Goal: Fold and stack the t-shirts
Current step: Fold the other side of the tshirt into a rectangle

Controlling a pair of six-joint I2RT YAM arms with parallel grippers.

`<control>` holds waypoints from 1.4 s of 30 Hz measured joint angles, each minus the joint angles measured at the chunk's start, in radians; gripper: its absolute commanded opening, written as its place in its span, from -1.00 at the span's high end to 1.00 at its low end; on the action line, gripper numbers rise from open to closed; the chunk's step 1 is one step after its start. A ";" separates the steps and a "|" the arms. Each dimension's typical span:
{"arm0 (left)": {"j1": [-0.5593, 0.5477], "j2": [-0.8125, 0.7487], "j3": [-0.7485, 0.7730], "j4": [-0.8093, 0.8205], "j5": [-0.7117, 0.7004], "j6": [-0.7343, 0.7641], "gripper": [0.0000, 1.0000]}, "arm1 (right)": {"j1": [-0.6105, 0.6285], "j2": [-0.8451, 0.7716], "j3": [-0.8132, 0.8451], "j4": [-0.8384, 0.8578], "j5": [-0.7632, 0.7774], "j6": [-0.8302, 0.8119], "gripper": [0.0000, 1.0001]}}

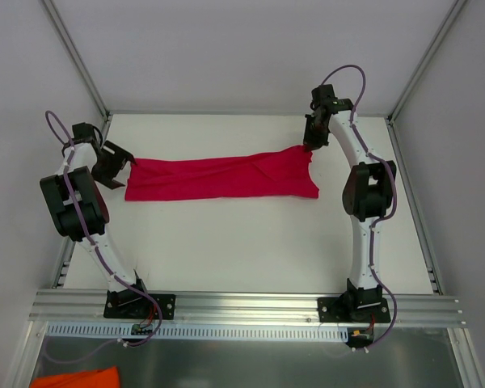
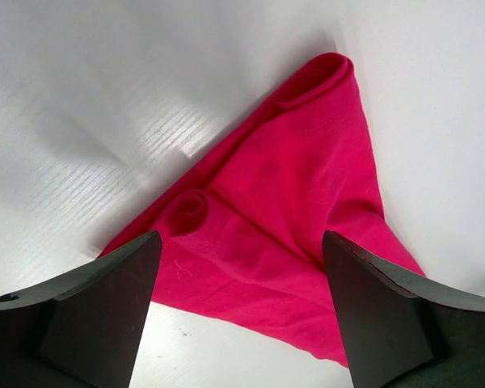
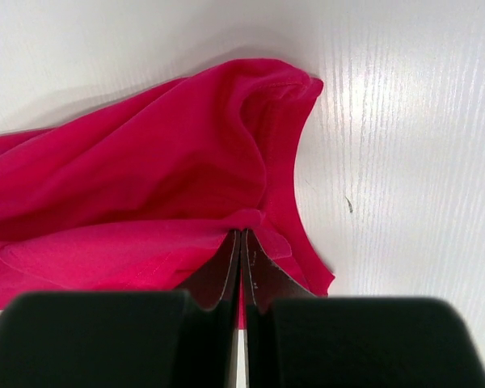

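Crimson cloth fills the middle of the view from above. The t-shirt (image 1: 222, 178) lies on the white bench (image 1: 250, 250) as a long band, stretched left to right between the two arms and creased along its length. The left gripper (image 1: 113, 166) sits just beside the shirt's left end. At the far right corner the right gripper (image 1: 311, 144) meets the cloth, and that corner lifts toward it.

Over to the left wrist view: the jaws stand wide apart with nothing pinched. The shirt's end lies on the bench below them, one edge rolled into a small curl (image 2: 190, 208).

Now the right wrist view: the fingers (image 3: 214, 279) are pressed together with a fold of red fabric caught between them, close to a curved hem edge (image 3: 295, 170).

As for handling, the shirt looks thin, soft and light, with no stiffness at all. It will likely sag and bunch wherever it is unsupported, and should slide easily over the smooth bench. A pinch on a hem or corner, through both layers, looks the safest hold. Grabbing mid-panel would probably just gather a lump. The rolled edge at the left may need flattening for a clean fold.
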 measured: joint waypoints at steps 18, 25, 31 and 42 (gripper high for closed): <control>-0.018 0.000 -0.033 0.028 0.027 -0.001 -0.02 | -0.003 0.001 0.001 0.001 0.000 0.000 0.98; -0.019 -0.003 -0.098 0.042 0.045 -0.002 -0.04 | -0.007 0.001 0.001 0.000 0.000 -0.003 0.98; -0.019 -0.013 -0.135 0.053 0.048 -0.004 0.10 | -0.009 0.001 0.001 0.001 0.000 -0.003 0.98; -0.024 -0.013 -0.128 0.050 0.048 -0.011 1.00 | -0.010 0.001 0.001 0.001 0.000 -0.004 0.98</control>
